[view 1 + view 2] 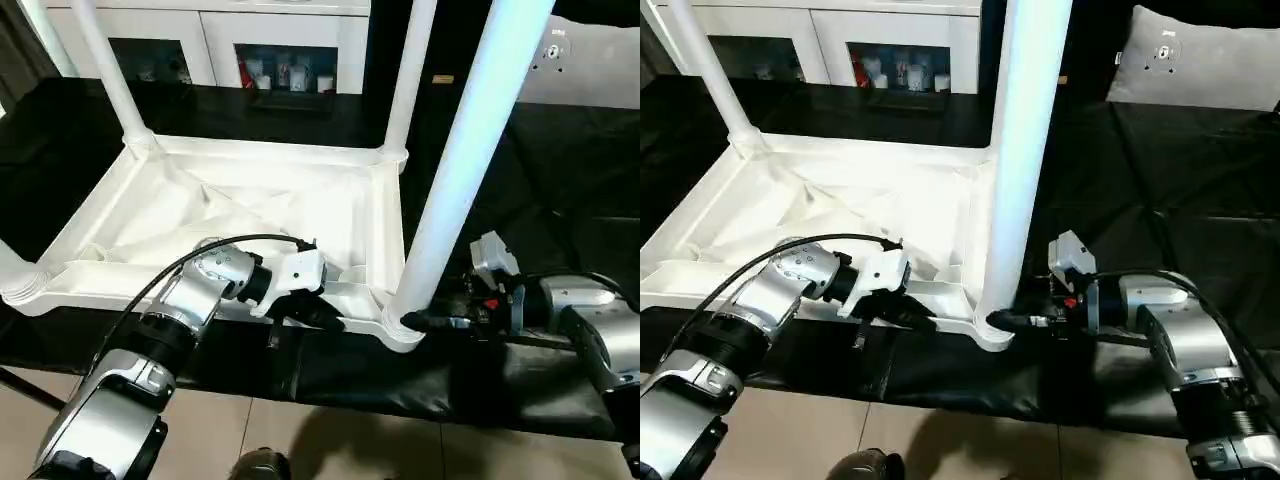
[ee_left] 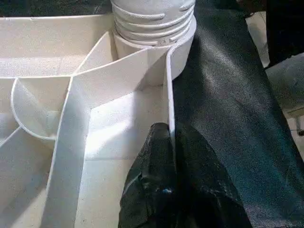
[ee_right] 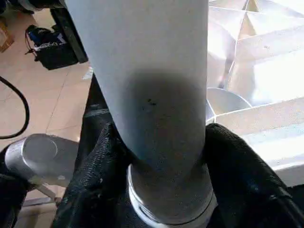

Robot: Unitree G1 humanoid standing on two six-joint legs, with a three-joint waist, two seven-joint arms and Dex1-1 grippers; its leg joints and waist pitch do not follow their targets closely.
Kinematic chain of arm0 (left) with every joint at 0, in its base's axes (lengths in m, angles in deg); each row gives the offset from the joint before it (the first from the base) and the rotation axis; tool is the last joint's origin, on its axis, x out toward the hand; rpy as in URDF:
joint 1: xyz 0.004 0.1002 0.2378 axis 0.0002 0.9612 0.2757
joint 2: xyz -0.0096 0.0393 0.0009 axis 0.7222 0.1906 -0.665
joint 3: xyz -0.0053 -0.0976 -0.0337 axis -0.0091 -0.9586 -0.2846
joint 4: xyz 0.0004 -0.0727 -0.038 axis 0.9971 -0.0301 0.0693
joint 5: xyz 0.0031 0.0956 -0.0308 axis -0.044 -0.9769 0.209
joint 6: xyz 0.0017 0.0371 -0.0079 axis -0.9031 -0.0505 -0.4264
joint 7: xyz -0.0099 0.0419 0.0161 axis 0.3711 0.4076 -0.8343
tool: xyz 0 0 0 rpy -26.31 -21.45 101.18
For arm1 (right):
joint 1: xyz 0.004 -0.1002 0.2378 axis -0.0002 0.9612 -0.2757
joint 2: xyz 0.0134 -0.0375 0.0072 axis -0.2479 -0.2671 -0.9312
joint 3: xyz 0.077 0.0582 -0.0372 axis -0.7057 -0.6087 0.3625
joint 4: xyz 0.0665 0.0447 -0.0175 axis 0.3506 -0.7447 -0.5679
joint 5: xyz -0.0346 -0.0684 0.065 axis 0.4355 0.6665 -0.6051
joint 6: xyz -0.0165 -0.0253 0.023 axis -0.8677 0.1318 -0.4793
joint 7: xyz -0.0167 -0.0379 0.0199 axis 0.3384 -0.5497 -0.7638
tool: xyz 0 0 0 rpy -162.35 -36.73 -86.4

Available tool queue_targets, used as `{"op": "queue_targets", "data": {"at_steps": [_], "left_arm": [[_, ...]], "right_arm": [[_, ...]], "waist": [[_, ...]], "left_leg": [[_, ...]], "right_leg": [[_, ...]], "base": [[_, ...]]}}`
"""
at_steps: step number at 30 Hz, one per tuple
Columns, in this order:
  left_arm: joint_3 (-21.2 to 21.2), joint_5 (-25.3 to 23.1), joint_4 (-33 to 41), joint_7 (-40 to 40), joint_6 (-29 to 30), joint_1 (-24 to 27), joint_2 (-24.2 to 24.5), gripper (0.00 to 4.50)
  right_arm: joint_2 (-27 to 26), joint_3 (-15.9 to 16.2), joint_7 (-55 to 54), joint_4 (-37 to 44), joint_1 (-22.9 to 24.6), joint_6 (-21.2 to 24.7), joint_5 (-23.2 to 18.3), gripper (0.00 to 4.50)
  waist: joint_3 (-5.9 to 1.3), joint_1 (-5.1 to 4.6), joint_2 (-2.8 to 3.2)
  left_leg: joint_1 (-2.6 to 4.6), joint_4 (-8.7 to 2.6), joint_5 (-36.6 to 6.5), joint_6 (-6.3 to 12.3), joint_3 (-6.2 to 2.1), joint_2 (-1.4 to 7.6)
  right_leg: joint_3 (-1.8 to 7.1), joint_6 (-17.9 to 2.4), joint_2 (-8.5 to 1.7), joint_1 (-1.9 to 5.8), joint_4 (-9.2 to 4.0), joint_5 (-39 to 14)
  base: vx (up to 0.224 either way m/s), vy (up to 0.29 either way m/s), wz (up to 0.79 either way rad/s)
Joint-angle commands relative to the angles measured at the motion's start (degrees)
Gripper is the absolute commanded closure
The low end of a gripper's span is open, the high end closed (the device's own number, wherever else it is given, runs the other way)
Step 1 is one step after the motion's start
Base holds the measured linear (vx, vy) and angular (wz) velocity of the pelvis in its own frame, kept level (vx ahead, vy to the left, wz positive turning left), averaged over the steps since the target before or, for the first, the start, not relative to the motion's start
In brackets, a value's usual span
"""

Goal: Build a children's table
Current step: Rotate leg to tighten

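White moulded plastic throughout, the children's table (image 1: 250, 200) lies upside down on the black-covered tabletop (image 1: 560, 180), ribbed underside up, its near rim running along the tabletop's front edge. Legs stand in the far sockets, and one tall leg (image 1: 470, 150) rises from the near right corner socket.

On the left, the left end effector (image 2: 168, 156) is pressed together on the thin near rim wall, one finger inside, one outside; that rim is stiff enough to steady the whole top. On the right, the right end effector (image 3: 161, 166) sits with its fingers (image 3: 242, 166) on either side of the leg's base, just above the socket; whether it presses firmly I cannot tell.

The hollow table probably weighs little and slides easily on the cloth. The smooth, tapered tube looks slippery, so a hold low down, near the ridged collar, seems safest.
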Motion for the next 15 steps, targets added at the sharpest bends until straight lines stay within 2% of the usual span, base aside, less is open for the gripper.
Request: {"op": "queue_targets", "data": {"at_steps": [1,8,10,12,13,15], "left_arm": [[1.9,0.4,1.5,2.8,-1.3,0.0,-0.3,4.50],[1.2,0.7,1.3,2.4,-1.1,0.1,-0.5,4.50],[0.2,1.2,2.4,-0.1,1.5,0.6,-1.1,4.50],[0.0,0.9,2.6,-1.6,2.5,0.7,-1.4,4.50],[-0.8,0.0,2.6,-6.0,5.6,0.3,-2.5,4.50],[-2.0,-0.3,2.5,-10.7,9.1,-0.3,-4.3,4.50]], "right_arm": [[0.1,0.2,0.9,0.0,-1.1,0.6,-0.6,2.39],[-0.1,0.6,1.9,1.1,-0.3,2.1,-1.9,2.49],[-1.7,0.9,-3.9,4.2,0.5,5.7,-1.0,2.49],[-2.3,1.2,-6.1,4.9,0.7,6.2,0.1,2.50],[-4.4,1.7,-12.2,5.5,0.6,7.3,2.9,2.50],[-7.9,0.7,-19.5,5.0,-0.4,9.7,4.3,2.50]], "waist": [[-4.09,-0.14,-1.31],[-4.04,-0.11,-1.16],[-3.83,-0.12,-0.98],[-3.66,-0.52,-1.16],[-3.63,-0.64,-1.09],[-2.95,-1.26,-1.13]], "left_leg": [[1.47,-3.30,-1.0,9.63,-1.38,4.41],[1.52,-3.32,-0.9,9.47,-1.42,4.43],[1.46,-3.48,-0.8,9.35,-1.52,4.49],[1.48,-3.69,-2.7,8.38,-1.50,4.37],[1.52,-3.77,-3.3,7.83,-1.47,4.39],[1.76,-4.39,-6.8,4.96,-1.52,4.22]], "right_leg": [[2.29,-16.4,-5.69,2.33,-3.19,7.2],[2.31,-16.3,-5.68,2.26,-3.20,6.8],[2.32,-16.4,-5.63,2.28,-3.21,6.9],[2.35,-16.1,-5.74,2.25,-3.61,4.2],[2.38,-16.1,-5.75,2.18,-3.66,3.2],[2.56,-15.7,-5.68,1.83,-4.45,-3.4]], "base": [[0.000,0.000,0.00],[0.000,0.000,0.00],[0.000,0.000,0.00],[0.000,0.000,0.00],[0.000,0.000,0.00],[0.000,0.000,0.00]]}}
